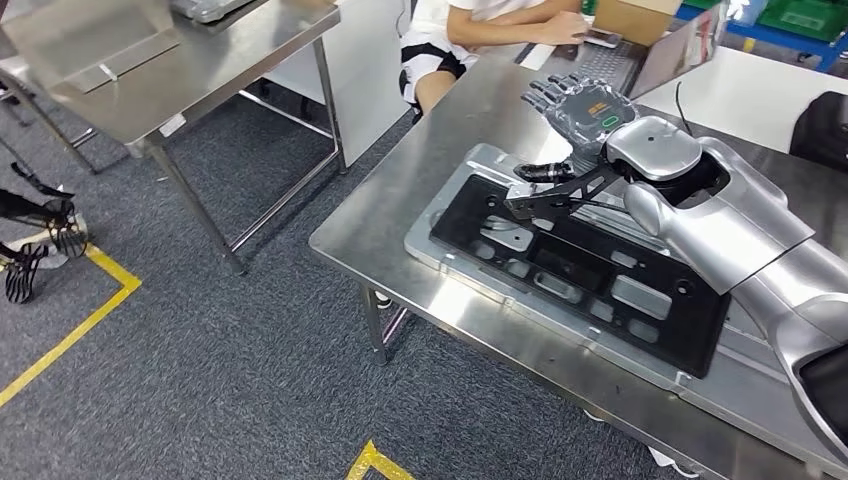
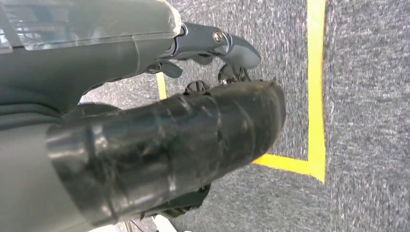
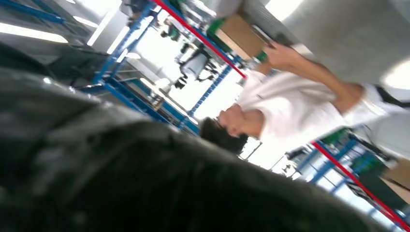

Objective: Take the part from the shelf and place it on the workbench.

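flat on the steel surface (image 1: 400, 215) — black part (image 1: 590, 275), right hand (image 1: 585, 110) above its far edge, fingers (image 1: 545, 92) spread, holding nothing. left hand (image 2: 145, 121) over floor; grip unclear.

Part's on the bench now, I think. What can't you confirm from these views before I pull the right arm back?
- Part's far end: head view, covered by the right arm.
- Right hand: fingers apart above the workbench; any contact with the part is hidden under it.
- Right wrist view: blurred dark foreground.
- Left hand: finger pose unclear, floor behind.
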Action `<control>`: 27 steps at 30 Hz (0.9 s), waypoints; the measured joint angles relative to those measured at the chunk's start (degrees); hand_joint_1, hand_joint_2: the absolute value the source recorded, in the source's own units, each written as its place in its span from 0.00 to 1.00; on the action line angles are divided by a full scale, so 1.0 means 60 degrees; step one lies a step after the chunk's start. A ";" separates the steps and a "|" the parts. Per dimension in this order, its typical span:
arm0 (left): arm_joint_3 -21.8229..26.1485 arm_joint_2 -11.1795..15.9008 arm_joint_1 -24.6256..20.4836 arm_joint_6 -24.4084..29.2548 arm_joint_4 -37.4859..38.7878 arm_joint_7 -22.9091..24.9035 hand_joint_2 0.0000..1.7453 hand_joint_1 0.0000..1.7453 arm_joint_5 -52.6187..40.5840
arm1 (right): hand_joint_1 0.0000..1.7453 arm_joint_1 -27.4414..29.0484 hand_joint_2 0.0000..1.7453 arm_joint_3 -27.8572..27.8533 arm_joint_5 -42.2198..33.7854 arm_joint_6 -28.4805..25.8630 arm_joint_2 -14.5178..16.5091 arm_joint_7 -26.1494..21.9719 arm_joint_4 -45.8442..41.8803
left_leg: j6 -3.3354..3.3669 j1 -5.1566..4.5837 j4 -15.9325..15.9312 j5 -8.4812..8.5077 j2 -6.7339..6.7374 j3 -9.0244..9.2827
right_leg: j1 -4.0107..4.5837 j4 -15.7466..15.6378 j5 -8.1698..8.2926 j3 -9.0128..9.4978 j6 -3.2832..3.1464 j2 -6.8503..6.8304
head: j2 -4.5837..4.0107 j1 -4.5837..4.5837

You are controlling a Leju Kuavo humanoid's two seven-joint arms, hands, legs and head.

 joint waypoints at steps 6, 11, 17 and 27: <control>-0.0011 -0.0035 -0.0041 -0.0002 0.0000 0.0002 0.00 0.00 -0.0037 | 0.00 0.0080 0.00 0.0032 -0.0007 -0.0013 -0.0127 -0.0004 0.0008 | 0.0240 0.0021 -0.0095 0.0086 -0.0641 0.0036 | -0.0072 0.2538 -0.1247 -0.1199 0.0111 0.1010 | 0.0000 0.0001; -0.0011 -0.0066 -0.0036 -0.0004 0.0002 0.0005 0.00 0.00 -0.0039 | 0.00 0.0114 0.00 0.0052 -0.0008 -0.0015 -0.0148 -0.0003 0.0013 | 0.0222 -0.0021 -0.0027 0.0089 -0.1230 0.0031 | -0.0080 0.0679 0.0068 -0.0522 -0.0067 0.1568 | -0.0001 -0.0003; -0.0015 -0.0092 -0.0014 -0.0008 0.0004 0.0009 0.00 0.00 -0.0042 | 0.00 0.0090 0.00 0.0052 -0.0013 -0.0025 -0.0114 -0.0003 0.0000 | -0.0091 0.0012 0.0213 0.0013 -0.1290 -0.0239 | -0.0098 -0.0115 0.0283 -0.0163 -0.0243 0.1396 | 0.0001 -0.0020; -0.0038 -0.0090 -0.0037 -0.0066 0.0007 -0.0016 0.00 0.00 -0.0076 | 0.00 0.0053 0.00 0.0077 -0.0011 -0.0103 -0.0112 -0.0019 0.0020 | -0.0315 0.0135 0.0314 -0.0003 0.0053 -0.0186 | -0.0083 0.0058 0.0009 -0.0029 -0.0101 0.0174 | 0.0000 -0.0045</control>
